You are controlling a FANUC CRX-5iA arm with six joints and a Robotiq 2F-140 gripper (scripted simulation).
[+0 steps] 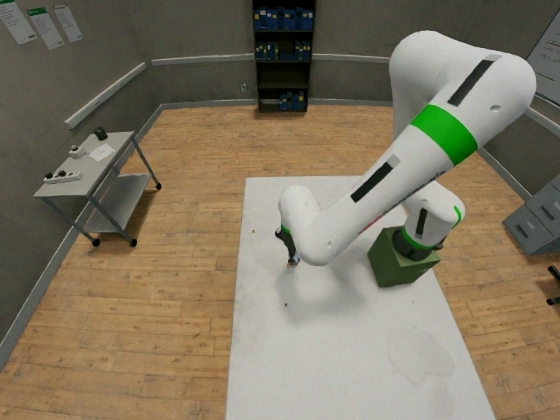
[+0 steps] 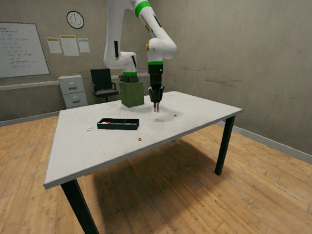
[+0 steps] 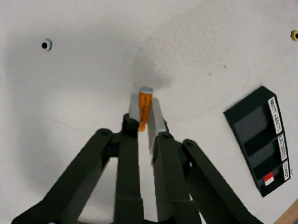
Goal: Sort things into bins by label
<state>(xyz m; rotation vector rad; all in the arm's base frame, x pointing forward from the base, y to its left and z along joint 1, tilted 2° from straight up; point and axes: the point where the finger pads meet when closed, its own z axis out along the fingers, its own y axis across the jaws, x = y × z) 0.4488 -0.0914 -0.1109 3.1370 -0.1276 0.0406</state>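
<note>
My gripper [image 1: 293, 263] [image 2: 156, 110] [image 3: 142, 107] is shut on an orange cylinder with a grey end [image 3: 144, 102], like a small battery, held above the table. A black bin block [image 2: 118, 127] [image 3: 243, 103] with three compartments stands away from the gripper; its white labels are too blurred to read surely. A red and white piece [image 3: 268, 178] is in the end compartment. A brass nut [image 1: 253, 231] [image 2: 140, 139] [image 3: 294, 35] and a dark-holed grey nut [image 1: 285, 304] [image 2: 175, 115] [image 3: 47, 45] lie on the table. A small white piece [image 2: 89, 128] lies beside the bins.
The white table [image 1: 320, 370] [image 2: 75, 156] carries the arm's green base block [image 1: 400, 265] [image 2: 132, 94]. In the top view the arm hides the bins. A grey trolley [image 1: 120, 200] stands on the floor apart from the table.
</note>
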